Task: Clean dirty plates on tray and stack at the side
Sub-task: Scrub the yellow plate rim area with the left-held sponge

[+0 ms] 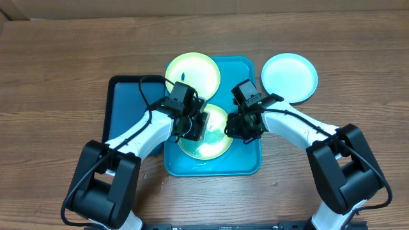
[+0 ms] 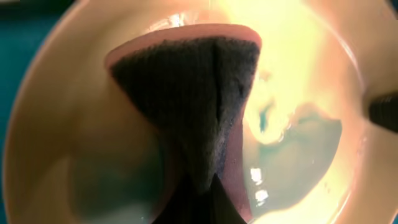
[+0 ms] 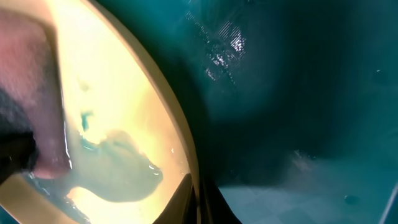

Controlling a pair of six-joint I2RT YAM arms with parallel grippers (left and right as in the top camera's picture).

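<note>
The left gripper [image 1: 193,126] is clamped on a sponge [image 2: 186,93] over the near plate [image 1: 214,145]; the right gripper [image 1: 236,126] pinches that plate's rim on the tray [image 1: 250,163]

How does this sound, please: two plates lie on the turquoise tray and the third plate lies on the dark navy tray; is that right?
Not quite. The far plate and the near plate do lie on the turquoise tray. The third plate, however, lies on the table to the right of that tray, not on the dark navy tray. The overhead view shows this.
</note>
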